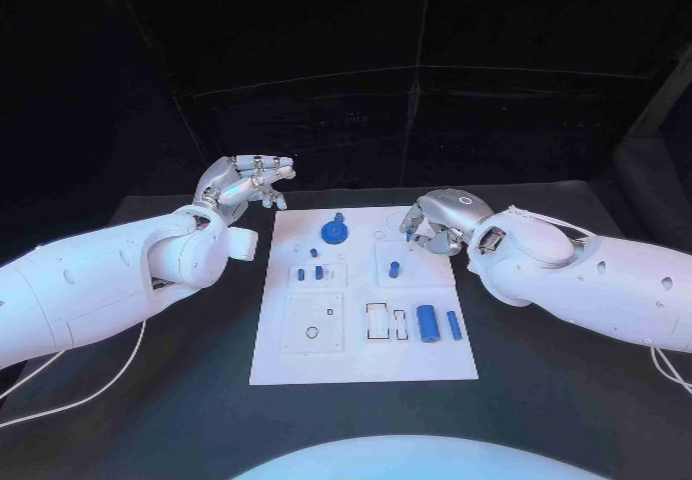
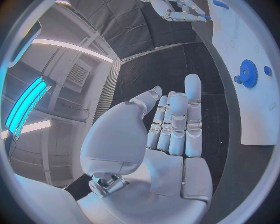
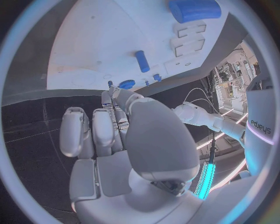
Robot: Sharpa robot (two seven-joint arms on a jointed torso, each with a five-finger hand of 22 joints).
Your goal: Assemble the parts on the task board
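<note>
The white task board (image 1: 361, 350) lies in the middle of the table. A blue gear (image 1: 335, 232) (image 2: 249, 73) sits at its far end, with small blue pegs (image 1: 302, 273) in front and another peg (image 1: 395, 268) behind it. Two blue cylinders (image 1: 427, 322) lie on the near right part; the larger one (image 3: 195, 9) also shows in the right wrist view. My left hand (image 1: 248, 182) (image 2: 172, 126) hovers off the board's far left corner, fingers stretched out, holding nothing. My right hand (image 1: 437, 220) (image 3: 116, 126) hangs over the far right part and pinches a small blue peg (image 3: 109, 84) between thumb and fingertip.
The black table (image 1: 173, 400) spreads around the board on every side. White cables (image 1: 87, 385) trail from my left arm across the near left of the table. Dark curtains close off the back.
</note>
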